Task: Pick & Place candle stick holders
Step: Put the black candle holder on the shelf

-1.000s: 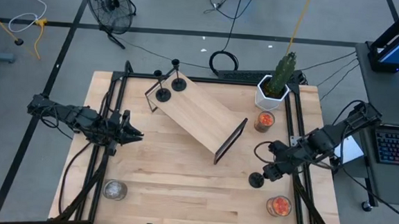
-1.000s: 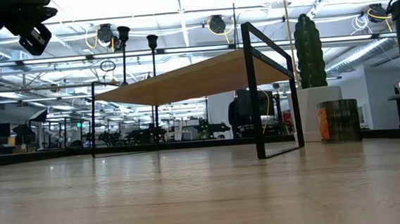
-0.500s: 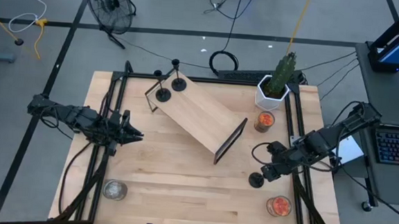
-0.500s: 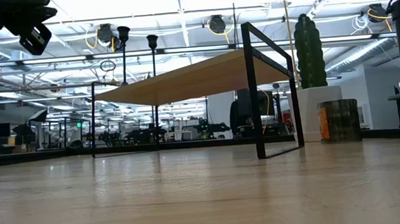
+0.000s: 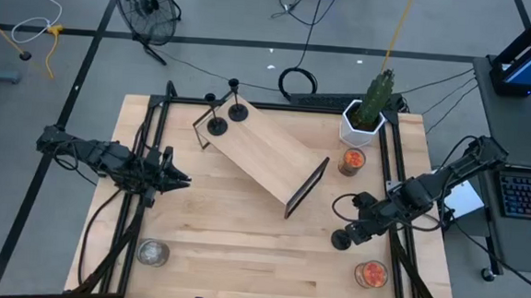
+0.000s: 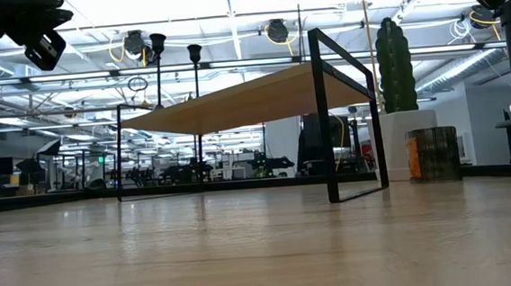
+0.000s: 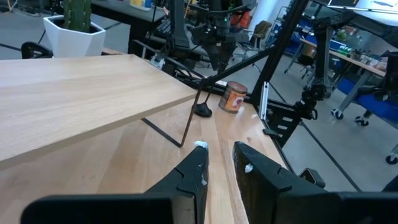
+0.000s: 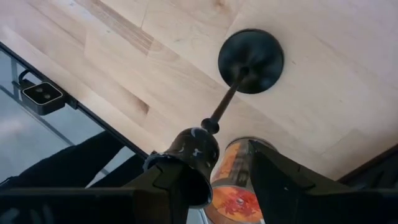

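Note:
One black candle stick holder (image 8: 250,61) stands on its disc base on the table near the right edge, also seen in the high view (image 5: 339,239). My right gripper (image 8: 217,158) is open just above it, pointing down, with the holder's small cup (image 8: 194,154) between its fingers, close to one finger (image 8: 166,177). Two more holders (image 5: 217,125) (image 5: 238,112) stand on the far-left end of the wooden shelf (image 5: 261,149). My left gripper (image 5: 180,179) waits over the table's left part, open by a narrow gap and empty. My right gripper comes at the holder from above with a finger on either side of the cup (image 8: 205,163). The cup lies right against one finger; whether they touch, I cannot tell. The other finger (image 8: 277,177) stands clear of it. The holder stays upright on the table.
A potted cactus (image 5: 364,118) and an orange jar (image 5: 353,160) stand at the back right. Another orange jar (image 5: 370,274) stands just near of the right gripper. A glass jar (image 5: 152,252) stands at the front left. The shelf's black metal legs (image 5: 306,187) stand mid-table.
My right gripper has moved a little toward the table's left and near edges and lower, closing in over the standing holder. The holder has not moved.

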`<action>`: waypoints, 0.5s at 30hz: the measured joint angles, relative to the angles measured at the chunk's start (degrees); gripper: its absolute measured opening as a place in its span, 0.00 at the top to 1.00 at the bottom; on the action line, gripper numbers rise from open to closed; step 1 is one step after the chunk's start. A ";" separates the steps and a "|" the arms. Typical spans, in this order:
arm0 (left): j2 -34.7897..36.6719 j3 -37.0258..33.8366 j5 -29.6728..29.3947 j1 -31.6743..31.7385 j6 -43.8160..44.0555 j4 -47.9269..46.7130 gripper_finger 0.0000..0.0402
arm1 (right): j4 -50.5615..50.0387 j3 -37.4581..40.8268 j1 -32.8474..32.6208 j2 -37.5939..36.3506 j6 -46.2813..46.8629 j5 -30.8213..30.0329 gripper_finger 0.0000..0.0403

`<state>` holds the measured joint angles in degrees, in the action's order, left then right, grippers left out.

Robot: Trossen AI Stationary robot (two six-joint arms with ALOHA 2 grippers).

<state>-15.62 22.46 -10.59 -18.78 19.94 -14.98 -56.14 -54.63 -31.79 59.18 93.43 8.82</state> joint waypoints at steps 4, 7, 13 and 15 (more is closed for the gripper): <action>0.00 0.00 -0.01 0.01 -0.15 0.00 0.80 | -0.11 0.00 0.00 0.00 -0.04 -0.02 0.65; 0.00 0.00 0.00 0.00 -0.17 0.00 0.80 | -0.17 0.00 0.00 0.00 -0.04 -0.09 0.65; 0.00 0.00 -0.02 0.02 0.01 0.00 0.80 | -0.30 0.04 0.04 0.00 0.00 -1.69 0.65; 0.00 0.00 0.00 0.00 0.19 0.00 0.80 | -0.33 0.04 0.36 0.02 0.03 -1.33 0.65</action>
<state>-15.62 22.46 -10.59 -18.78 20.13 -14.98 -56.47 -54.59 -31.43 59.20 93.46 7.49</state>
